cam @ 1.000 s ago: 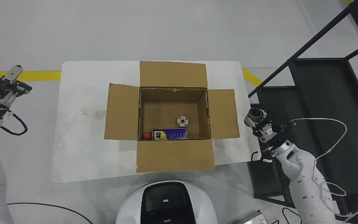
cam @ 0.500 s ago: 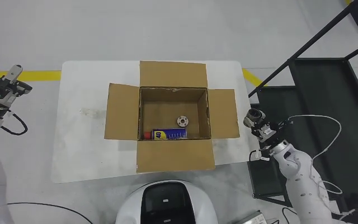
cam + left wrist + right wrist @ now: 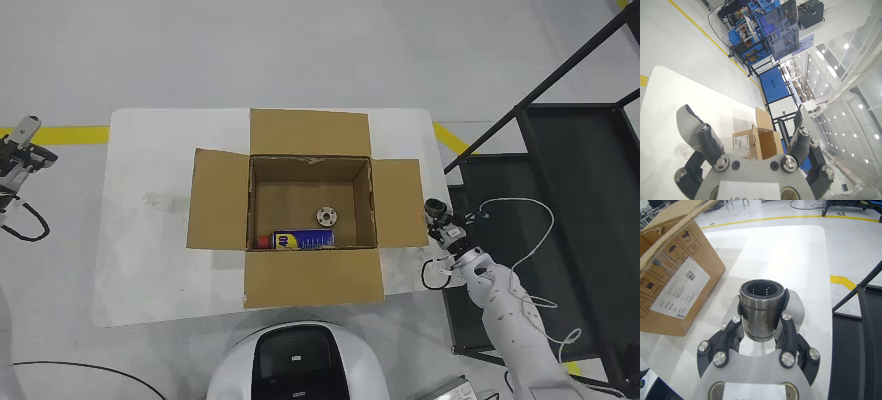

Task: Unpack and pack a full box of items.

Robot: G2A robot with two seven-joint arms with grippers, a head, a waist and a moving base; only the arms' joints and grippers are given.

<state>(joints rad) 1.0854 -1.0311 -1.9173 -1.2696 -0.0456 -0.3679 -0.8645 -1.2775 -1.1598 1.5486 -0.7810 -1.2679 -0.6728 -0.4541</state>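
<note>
An open cardboard box (image 3: 311,208) stands mid-table; its side shows in the right wrist view (image 3: 677,279) and farther off in the left wrist view (image 3: 761,145). Inside lie a blue and yellow can (image 3: 303,240) and a small metal flanged ring (image 3: 326,215). My right gripper (image 3: 762,308) is shut on a steel cylindrical bearing (image 3: 761,311), held upright over the table's right edge beside the box's right flap (image 3: 401,203); from above it sits here (image 3: 437,212). My left gripper (image 3: 743,115) hangs open and empty off the table's left side (image 3: 22,140).
A small clear plastic scrap (image 3: 160,200) lies on the white table (image 3: 150,270) left of the box, also seen here (image 3: 682,150). A dark metal stair frame (image 3: 560,190) stands close to the table's right edge.
My right gripper has carried the bearing leftward, from beyond the table's right edge to just over it by the box's right flap. The left arm has not moved.
</note>
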